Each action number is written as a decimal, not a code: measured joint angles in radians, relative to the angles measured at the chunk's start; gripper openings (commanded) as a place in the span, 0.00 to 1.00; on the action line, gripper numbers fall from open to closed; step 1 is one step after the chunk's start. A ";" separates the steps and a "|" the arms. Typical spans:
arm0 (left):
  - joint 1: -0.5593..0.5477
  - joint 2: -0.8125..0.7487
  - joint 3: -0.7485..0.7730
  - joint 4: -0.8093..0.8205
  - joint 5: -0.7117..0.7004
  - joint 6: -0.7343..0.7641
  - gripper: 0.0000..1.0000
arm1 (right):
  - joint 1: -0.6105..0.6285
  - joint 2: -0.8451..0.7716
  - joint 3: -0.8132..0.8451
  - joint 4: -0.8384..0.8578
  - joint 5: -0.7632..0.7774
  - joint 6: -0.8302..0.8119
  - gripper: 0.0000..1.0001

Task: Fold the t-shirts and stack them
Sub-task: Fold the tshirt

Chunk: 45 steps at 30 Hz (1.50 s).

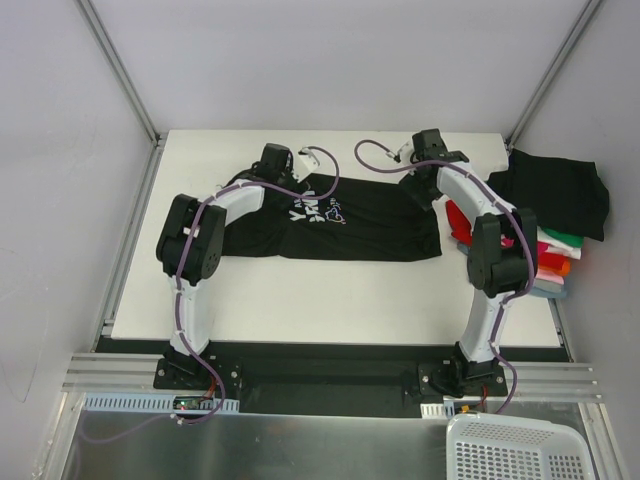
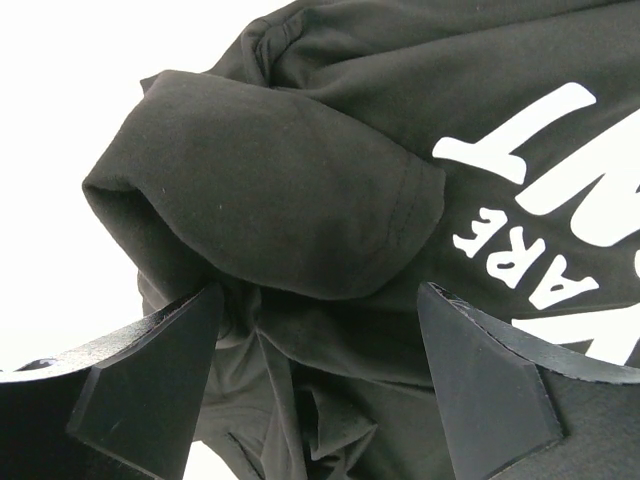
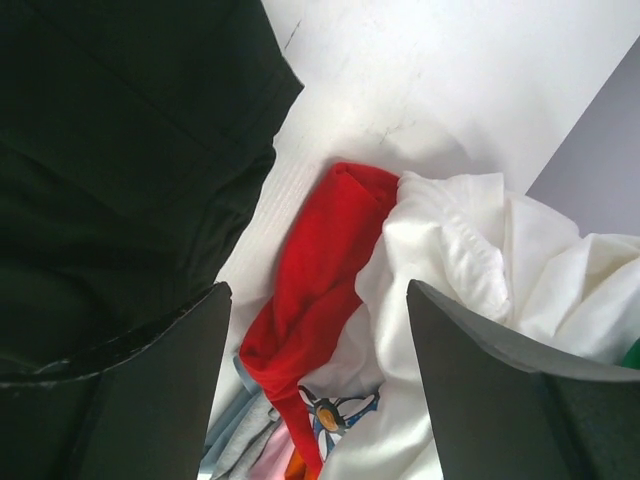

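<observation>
A black t-shirt with white chest lettering (image 1: pixel 350 222) lies spread across the middle of the white table. My left gripper (image 1: pixel 290 170) is at its far left corner; in the left wrist view (image 2: pixel 315 360) its jaws stand open over a rumpled sleeve (image 2: pixel 270 180), with nothing gripped. My right gripper (image 1: pixel 425 160) hovers at the shirt's far right corner, open; in the right wrist view (image 3: pixel 315 380) it is above the red tee (image 3: pixel 310 290) and white tee (image 3: pixel 470 300) of the pile. Another black tee (image 1: pixel 555 190) tops the stack of coloured tees (image 1: pixel 550 262) at the right.
The pile hangs over the table's right edge (image 1: pixel 556 322). Grey enclosure walls with metal posts (image 1: pixel 120 70) close in the back and sides. A white plastic basket (image 1: pixel 520 448) sits below the table at the bottom right.
</observation>
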<state>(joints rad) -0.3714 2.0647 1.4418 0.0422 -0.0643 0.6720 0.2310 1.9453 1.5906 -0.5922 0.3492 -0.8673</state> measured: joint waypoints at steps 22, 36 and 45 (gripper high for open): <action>0.000 0.032 0.024 0.006 -0.008 -0.001 0.76 | 0.011 0.122 0.212 -0.100 -0.055 -0.122 0.73; 0.000 0.032 0.021 0.007 -0.020 -0.001 0.76 | 0.013 0.190 0.269 -0.124 -0.058 -0.235 0.72; 0.000 0.032 0.015 0.024 -0.024 -0.001 0.76 | 0.023 0.192 0.269 -0.156 -0.130 -0.251 0.71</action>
<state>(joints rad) -0.3710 2.0968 1.4570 0.0666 -0.0879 0.6708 0.2543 2.1372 1.8591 -0.7486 0.2192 -1.1187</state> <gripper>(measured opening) 0.758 0.718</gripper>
